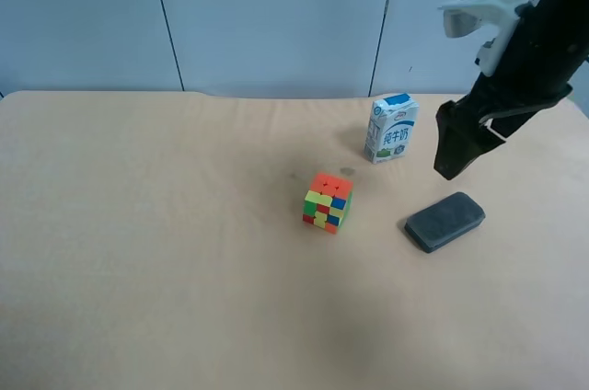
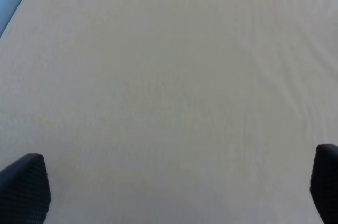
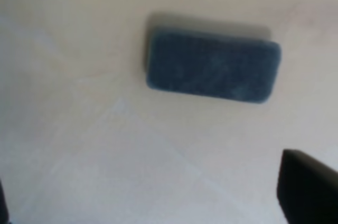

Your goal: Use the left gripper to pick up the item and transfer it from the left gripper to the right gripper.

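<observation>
The item, a flat dark grey oblong block with rounded corners, lies on the table near the exterior high view's right side. My right gripper, black with a white mount, hangs well above and behind it, apart from it. In the right wrist view the item lies flat below my right gripper, which is open with nothing between its fingertips. My left gripper stands open over bare table, its fingertips far apart. It is outside the exterior high view.
A multicoloured puzzle cube stands on the tan table, left of the item. A white-and-blue milk carton stands upright behind, close to the right arm. A grey panelled wall runs behind the table's far edge.
</observation>
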You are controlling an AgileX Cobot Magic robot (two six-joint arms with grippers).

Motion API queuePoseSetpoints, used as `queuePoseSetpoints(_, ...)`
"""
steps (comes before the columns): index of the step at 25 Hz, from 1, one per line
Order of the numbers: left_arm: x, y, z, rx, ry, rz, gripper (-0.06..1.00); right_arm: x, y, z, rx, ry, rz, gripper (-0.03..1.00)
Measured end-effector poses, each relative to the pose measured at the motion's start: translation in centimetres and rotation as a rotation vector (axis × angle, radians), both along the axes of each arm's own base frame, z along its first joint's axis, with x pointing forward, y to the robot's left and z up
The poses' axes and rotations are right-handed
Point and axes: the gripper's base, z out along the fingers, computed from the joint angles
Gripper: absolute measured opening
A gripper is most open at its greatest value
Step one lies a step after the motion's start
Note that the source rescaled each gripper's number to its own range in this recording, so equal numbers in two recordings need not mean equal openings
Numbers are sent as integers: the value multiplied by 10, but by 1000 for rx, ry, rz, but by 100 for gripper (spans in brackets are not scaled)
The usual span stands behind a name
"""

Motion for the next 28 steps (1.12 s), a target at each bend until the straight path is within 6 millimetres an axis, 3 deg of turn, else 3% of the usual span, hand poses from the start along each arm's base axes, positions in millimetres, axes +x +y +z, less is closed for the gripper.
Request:
queuePoseSetpoints(7,0,0,0,0,0,0,100,-31,-10,46,70,-146,-91,100)
queuePoseSetpoints(17,0,0,0,0,0,0,100,-102,-34,110,218,-407,-199,100)
queuePoseSetpoints(24,0,0,0,0,0,0,100,-152,-50,137,312,-562,-236,100)
queuePoseSetpoints(28,0,0,0,0,0,0,100,-173,-57,140,348,-612,-254,100)
